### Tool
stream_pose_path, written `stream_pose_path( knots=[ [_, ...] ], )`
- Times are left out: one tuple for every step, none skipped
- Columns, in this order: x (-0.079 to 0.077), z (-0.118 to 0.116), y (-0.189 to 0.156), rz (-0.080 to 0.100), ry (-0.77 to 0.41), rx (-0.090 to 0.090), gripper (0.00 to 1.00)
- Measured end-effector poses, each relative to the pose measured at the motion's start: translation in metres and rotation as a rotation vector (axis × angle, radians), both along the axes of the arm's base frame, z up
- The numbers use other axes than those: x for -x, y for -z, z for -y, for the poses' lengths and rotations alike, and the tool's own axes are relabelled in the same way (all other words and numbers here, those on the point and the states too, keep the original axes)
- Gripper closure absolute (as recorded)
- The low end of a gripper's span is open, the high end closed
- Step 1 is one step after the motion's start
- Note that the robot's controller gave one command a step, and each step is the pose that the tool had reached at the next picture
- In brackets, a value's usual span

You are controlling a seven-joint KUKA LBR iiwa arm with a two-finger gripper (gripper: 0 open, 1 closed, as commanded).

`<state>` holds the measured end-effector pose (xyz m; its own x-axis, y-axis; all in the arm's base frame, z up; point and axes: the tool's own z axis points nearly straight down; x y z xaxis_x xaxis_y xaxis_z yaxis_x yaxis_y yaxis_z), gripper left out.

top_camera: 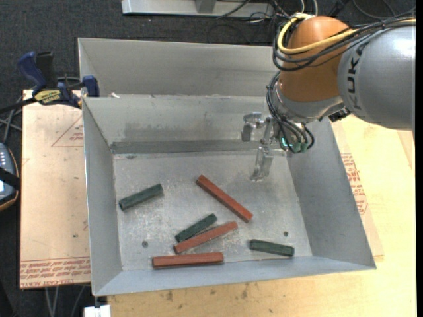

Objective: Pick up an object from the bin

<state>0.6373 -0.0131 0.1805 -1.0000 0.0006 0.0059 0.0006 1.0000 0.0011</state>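
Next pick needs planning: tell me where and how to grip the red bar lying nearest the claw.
Probably best to take the red bar at mid-length, from straight above, with the claw turned to close across its narrow width. It lies flat, slanting from upper left to lower right, and both long sides are free.

Three red-brown bars (223,199) and three dark green bars (141,196), flat, scattered across the bin's (172,167) lower floor
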Motion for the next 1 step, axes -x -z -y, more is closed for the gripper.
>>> stream_pose_path(
  knots=[
    [-0.0018, 0.0, -0.0049, 0.008, 0.0, 0.0, 0.0]
  ],
)
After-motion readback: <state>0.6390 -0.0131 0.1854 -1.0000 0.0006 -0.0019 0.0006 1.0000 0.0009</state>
